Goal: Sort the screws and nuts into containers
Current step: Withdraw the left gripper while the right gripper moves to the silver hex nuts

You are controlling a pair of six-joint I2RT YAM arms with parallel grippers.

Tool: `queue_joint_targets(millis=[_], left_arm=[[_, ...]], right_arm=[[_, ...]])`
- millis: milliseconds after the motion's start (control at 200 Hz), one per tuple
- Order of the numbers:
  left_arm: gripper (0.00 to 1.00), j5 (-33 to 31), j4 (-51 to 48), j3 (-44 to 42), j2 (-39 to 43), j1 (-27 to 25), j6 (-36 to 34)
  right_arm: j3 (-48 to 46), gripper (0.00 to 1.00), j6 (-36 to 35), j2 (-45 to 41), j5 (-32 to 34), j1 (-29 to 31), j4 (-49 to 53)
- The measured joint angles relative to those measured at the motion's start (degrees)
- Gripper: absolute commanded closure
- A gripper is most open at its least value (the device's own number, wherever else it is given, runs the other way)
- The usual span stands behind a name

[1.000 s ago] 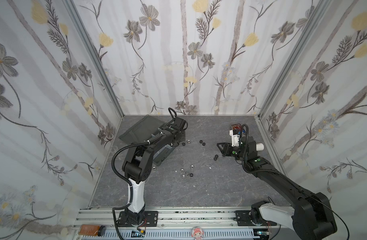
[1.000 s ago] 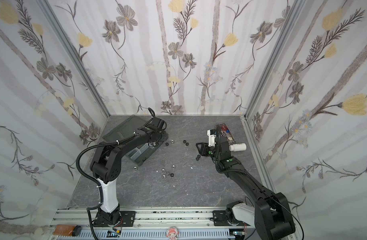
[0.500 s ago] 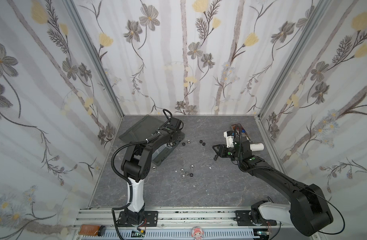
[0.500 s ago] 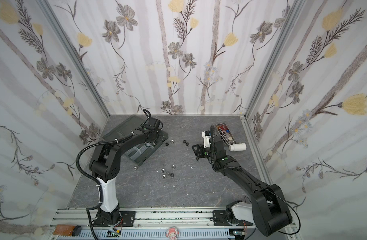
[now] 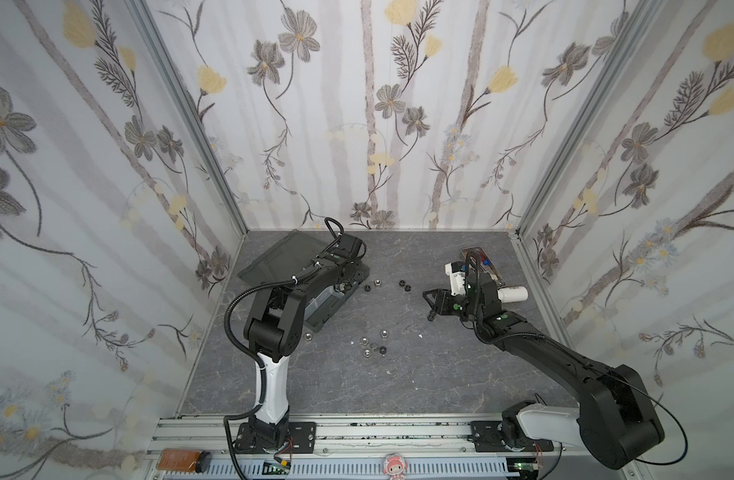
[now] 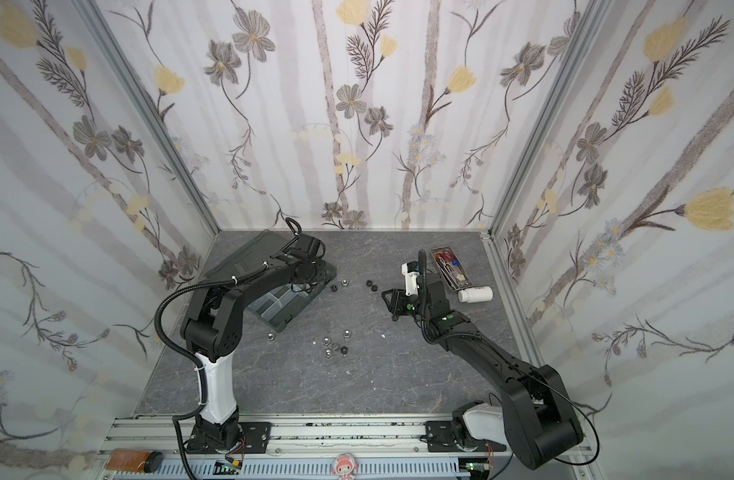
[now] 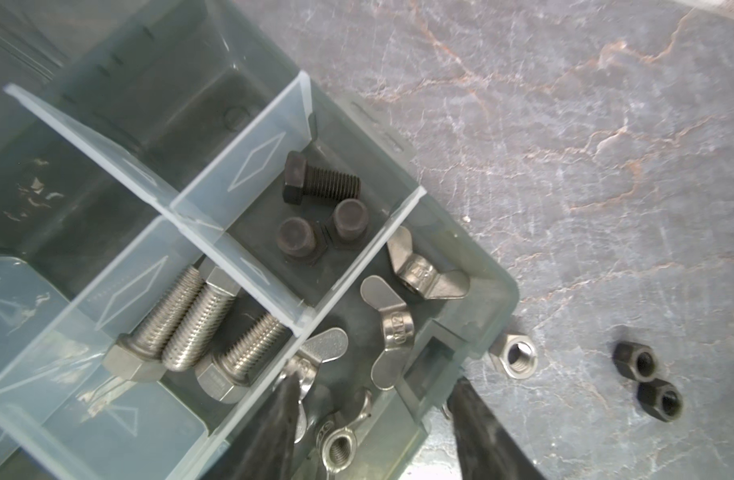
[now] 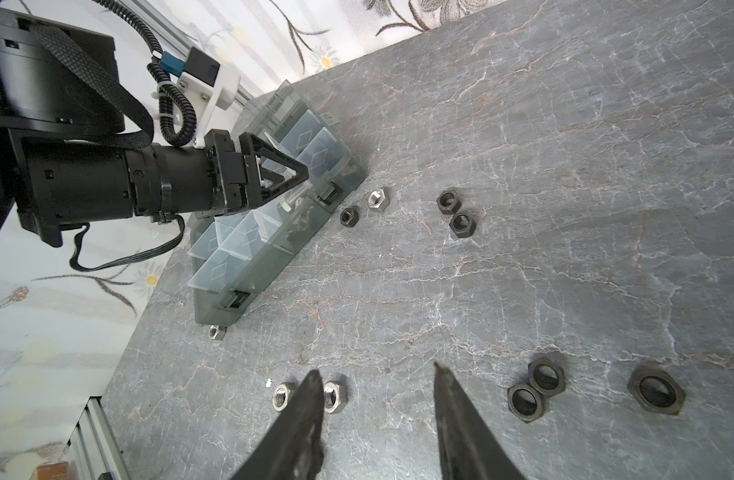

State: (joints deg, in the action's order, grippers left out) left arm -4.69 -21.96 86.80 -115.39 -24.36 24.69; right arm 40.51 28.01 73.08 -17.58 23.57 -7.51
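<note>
left gripper (image 7: 373, 378): jaws spread, nothing pinched, hanging right over the corner compartment of the organizer box (image 7: 494, 291)
right gripper (image 8: 375, 370): spread too and empty, low over bare table, well apart from the box
wing nuts (image 7: 394, 328): a handful of silver ones lying in that corner compartment, one right below the left fingers (image 7: 282, 415)
black screws (image 7: 319, 187): three in the next compartment over, one on its side, two standing on their heads
silver screws (image 7: 178, 328): three lying bunched together in the compartment beside the black ones
silver hex nut (image 7: 517, 355): on the table, just beside the box's outer wall
black nut pair (image 7: 635, 359): touching each other, a bit further out on the table
mid-table nuts (image 5: 362, 340): small loose cluster, silver and black mixed, out in the open between the arms
nuts by the right gripper: two silver nuts (image 8: 335, 395) next to one finger, three black nuts (image 8: 525, 401) off the other side
</note>
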Motion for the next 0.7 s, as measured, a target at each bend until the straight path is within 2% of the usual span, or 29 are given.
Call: queue_joint_targets(millis=[380,699], left_arm=[[0.18,0.2,-0.6,-1.4,11.3,-0.3,1.2],[0.01,0.9,-0.5,-11.0,25.1,-1.4,2.0]], right_arm=[[2.7,0.5,-0.3,1.1,0.5,1.9,2.8],[5.5,0.44,-2.2,2.5,4.5,8.0,6.2]])
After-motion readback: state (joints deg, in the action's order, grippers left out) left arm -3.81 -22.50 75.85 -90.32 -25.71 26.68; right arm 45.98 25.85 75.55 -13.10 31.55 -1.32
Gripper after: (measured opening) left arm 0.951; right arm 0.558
